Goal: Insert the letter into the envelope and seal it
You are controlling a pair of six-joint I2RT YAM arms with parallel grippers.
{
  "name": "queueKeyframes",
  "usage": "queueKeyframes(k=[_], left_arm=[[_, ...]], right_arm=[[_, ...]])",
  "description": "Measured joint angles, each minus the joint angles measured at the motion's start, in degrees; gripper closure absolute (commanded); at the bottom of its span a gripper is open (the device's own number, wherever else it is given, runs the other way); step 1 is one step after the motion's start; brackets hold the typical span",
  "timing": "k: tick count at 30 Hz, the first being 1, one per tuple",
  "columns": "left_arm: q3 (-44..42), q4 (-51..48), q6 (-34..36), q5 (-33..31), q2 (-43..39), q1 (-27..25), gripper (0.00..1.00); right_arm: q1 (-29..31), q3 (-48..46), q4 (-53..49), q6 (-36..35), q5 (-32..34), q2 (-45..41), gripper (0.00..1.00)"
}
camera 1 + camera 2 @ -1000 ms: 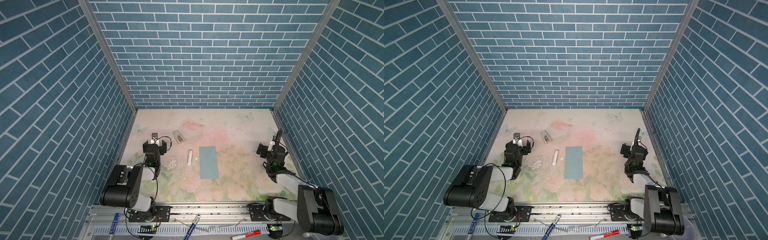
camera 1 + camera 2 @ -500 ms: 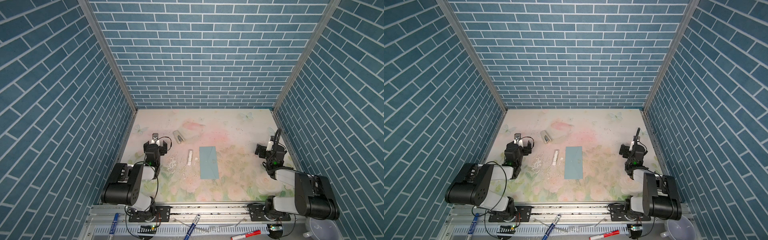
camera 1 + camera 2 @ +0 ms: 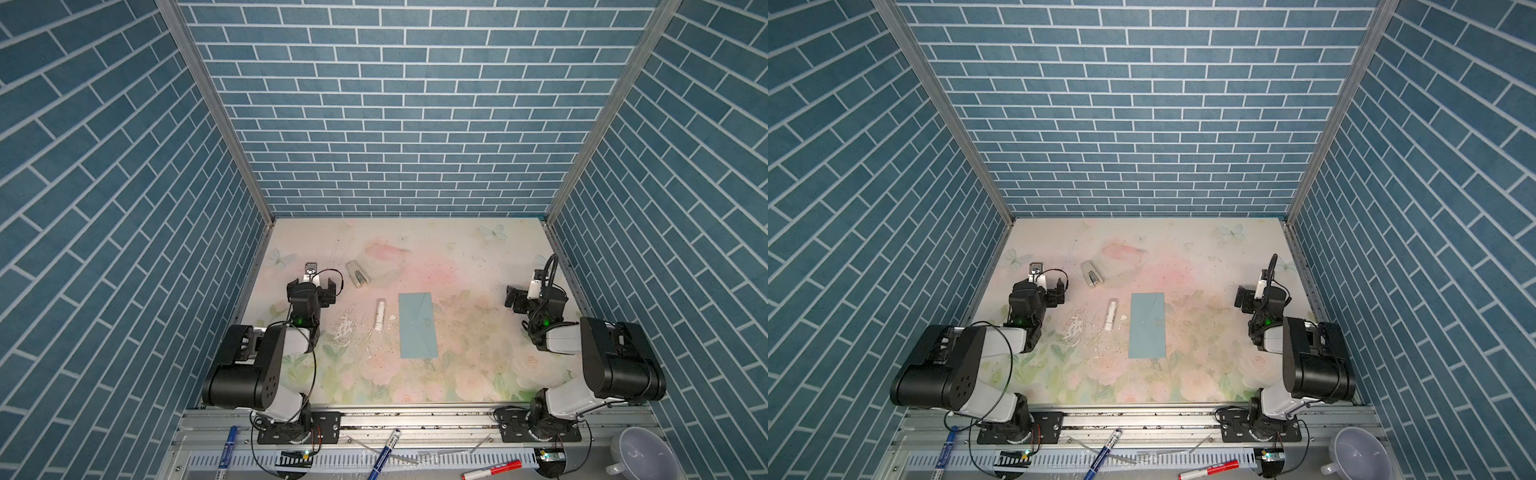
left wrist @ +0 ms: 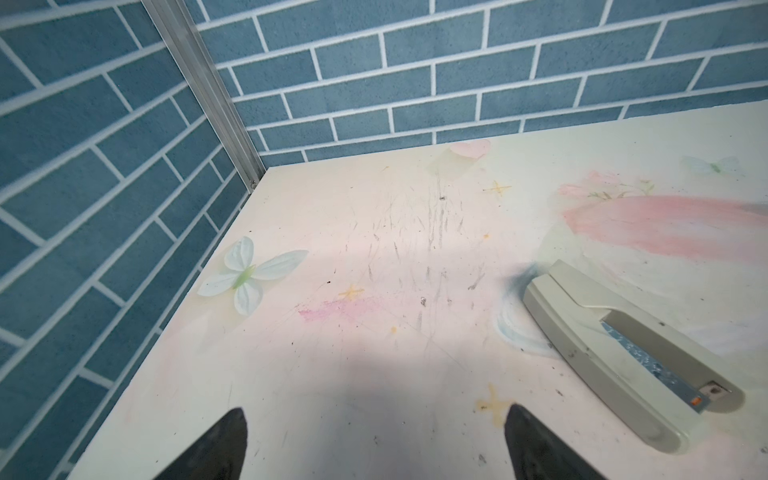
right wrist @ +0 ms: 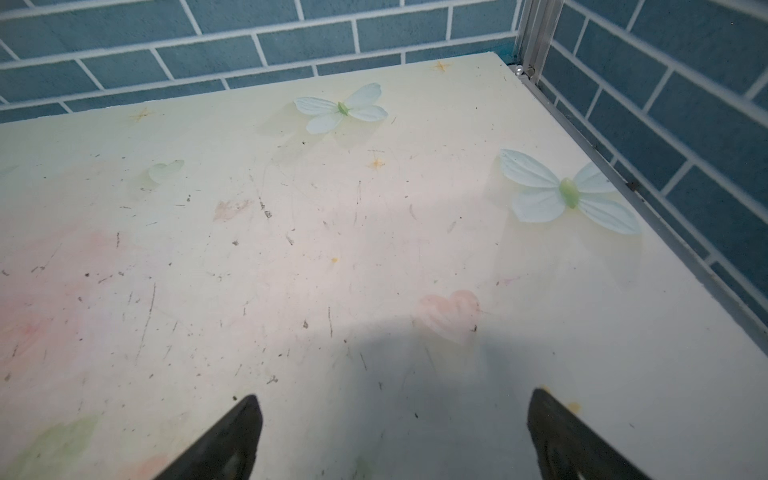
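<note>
Left gripper (image 4: 374, 415) sits by the left edge of the tabletop (image 3: 457, 257), jaws spread wide with nothing between them. A grey stapler (image 3: 358, 274) lies near it, toward the back. A white tube (image 3: 380, 316) lies beside the envelope (image 3: 417, 326), not touching it. The envelope is plain teal and lies flat at mid-tabletop, long axis front to back, unobstructed. Right gripper (image 5: 395, 403) sits by the right edge, jaws spread and empty.

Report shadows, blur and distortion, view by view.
In both top views: even light, the envelope crisp, the wide lens splaying the brick walls outward. Left wrist view: a soft grey shadow on the table ahead of the left end effector; the stapler sharp. Right wrist view: a like shadow ahead of the right end effector; the side bricks slightly soft.
</note>
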Motion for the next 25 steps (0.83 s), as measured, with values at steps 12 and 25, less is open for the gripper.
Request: queueKeyframes(k=[12, 25], left_arm=[[0.22, -2.03, -0.52, 1.86, 0.00, 0.94, 0.00], [0.22, -2.03, -0.66, 2.01, 0.00, 0.94, 0.00]], right_arm=[[0.00, 0.00, 0.94, 0.00, -0.04, 0.00, 0.01], [0.00, 0.15, 0.92, 0.00, -0.24, 0.00, 0.01]])
